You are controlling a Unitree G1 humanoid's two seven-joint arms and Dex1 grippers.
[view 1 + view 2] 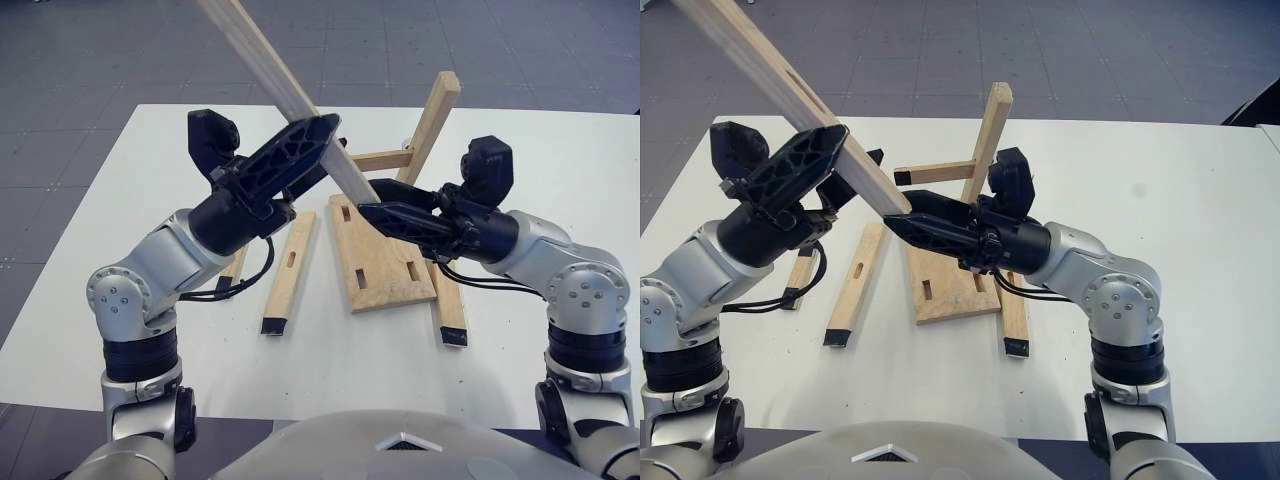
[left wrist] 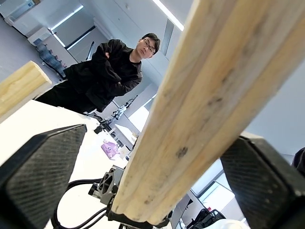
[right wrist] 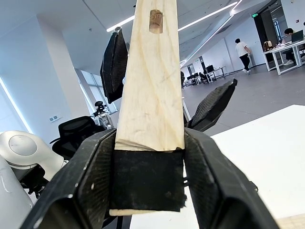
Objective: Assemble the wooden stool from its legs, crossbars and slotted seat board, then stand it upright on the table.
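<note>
A long wooden leg (image 1: 262, 60) slants up and away to the left over the table. My left gripper (image 1: 325, 140) is open around it partway along; its pads (image 2: 38, 171) don't grip it yet. My right gripper (image 1: 370, 208) is shut on the leg's black-capped lower end (image 3: 148, 179), high above the slotted seat board (image 1: 385, 265), which lies flat on the table. Behind the board another leg (image 1: 432, 115) leans upright with a crossbar (image 1: 382, 159) sticking out to its left.
A loose leg (image 1: 289, 270) with a black tip lies left of the board. Another (image 1: 450, 315) lies along the board's right edge, and a short piece (image 1: 232, 268) lies under my left arm. The white table (image 1: 560, 160) has free room at the right and front.
</note>
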